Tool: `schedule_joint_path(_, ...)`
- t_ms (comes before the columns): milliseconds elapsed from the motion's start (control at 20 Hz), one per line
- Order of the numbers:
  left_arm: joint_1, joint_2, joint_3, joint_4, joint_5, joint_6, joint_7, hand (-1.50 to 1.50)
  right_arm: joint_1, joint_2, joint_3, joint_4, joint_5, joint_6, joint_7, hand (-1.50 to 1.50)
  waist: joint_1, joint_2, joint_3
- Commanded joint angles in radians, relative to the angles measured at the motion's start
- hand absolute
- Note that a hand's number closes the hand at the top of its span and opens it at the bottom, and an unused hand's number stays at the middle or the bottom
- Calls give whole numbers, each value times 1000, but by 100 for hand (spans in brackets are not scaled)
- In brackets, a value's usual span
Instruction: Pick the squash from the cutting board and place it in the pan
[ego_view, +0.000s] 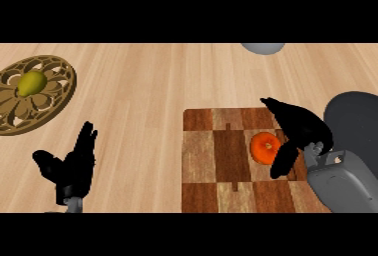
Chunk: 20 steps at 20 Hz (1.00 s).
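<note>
On a light wooden counter (148, 90), the robot's right hand (299, 131) hangs over the right part of a checkered cutting board (214, 165), its dark fingers (279, 107) stretched toward the board's far edge and its thumb (282, 162) pointing back toward the near edge. The orange squash (263, 147) lies on the board's right half, about midway between its far and near edges, just to the left of the hand. The thumb crosses the squash's right rim, and the palm is just to the right of the vegetable's upper right side. The fingers and thumb are extended rather than curled, so the hand reads as open; whether it touches the squash cannot be told from this view. The squash rests on the board and is not lifted.

The dark pan (354, 120) shows at the counter's right edge, beside the board and partly behind the grey right forearm (343, 182).

The left hand (74, 165) rests open near the counter's near left side, fingers up and well apart from the board. Toward the far left corner sits an ornate carved wooden plate (52, 100) bearing a yellow-green fruit (31, 83). A grey rounded object (262, 48) peeks in at the far edge.
</note>
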Motion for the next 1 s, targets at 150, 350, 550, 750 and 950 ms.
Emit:
schedule_joint_path(150,39,-8,28,27,48,-72,24,0,12,31,-31,2,-36,111,20,-150,-9,4,-9)
schedule_joint_path(350,1,-34,-1,-3,4,-26,81,0,51,27,-54,35,48,10,-113,-150,-10,4,-9)
schedule_joint_path(550,18,-57,2,37,3,-58,29,0,114,81,-1,40,137,-87,-153,-150,-11,5,-9)
schedule_joint_path(750,16,-44,25,55,-13,-75,19,0,45,62,-84,84,129,-38,-182,-150,-10,5,-9)
schedule_joint_path(950,54,-59,7,-10,-24,-62,42,0,89,94,-28,117,200,-60,-169,-150,-7,4,-9)
